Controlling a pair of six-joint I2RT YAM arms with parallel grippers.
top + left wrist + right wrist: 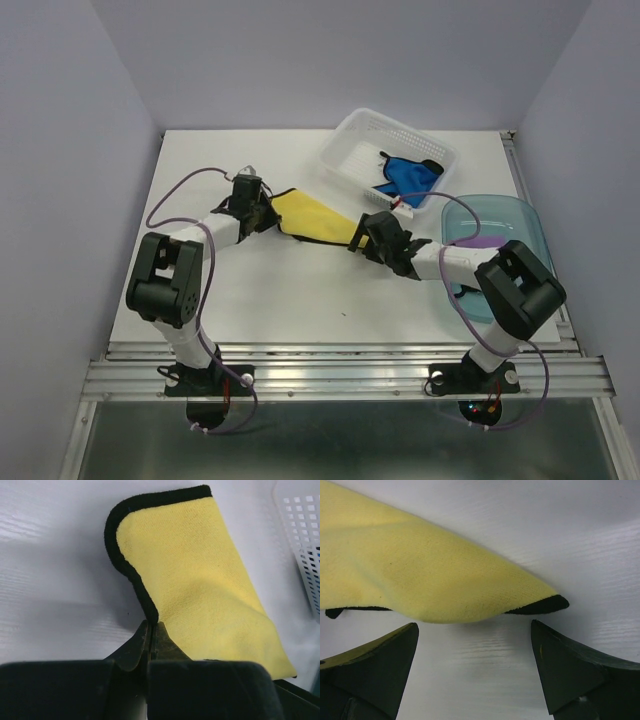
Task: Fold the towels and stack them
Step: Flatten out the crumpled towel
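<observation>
Yellow towel (315, 217) lies mid-table (300, 300), stretched between the left gripper (272, 212) and the right gripper (358, 235). At the far right corner, a blue towel (405, 175) sits crumpled in the basket (345, 135). A purple towel (480, 243) lies in the tray (520, 215) by the right edge. I judge the task about a third done: purple put away, yellow in hand, blue not yet touched.

Left wrist: the left gripper (151, 630) is pinched tight on the yellow towel's (200, 580) black edging. The cloth looks doubled over, soft and napped, with its rim curling round one end.

Right wrist: the right gripper (474, 625) stands wide, holding nothing, its fingers just short of the towel's (420, 570) pointed corner, which sags slightly above the table.
</observation>
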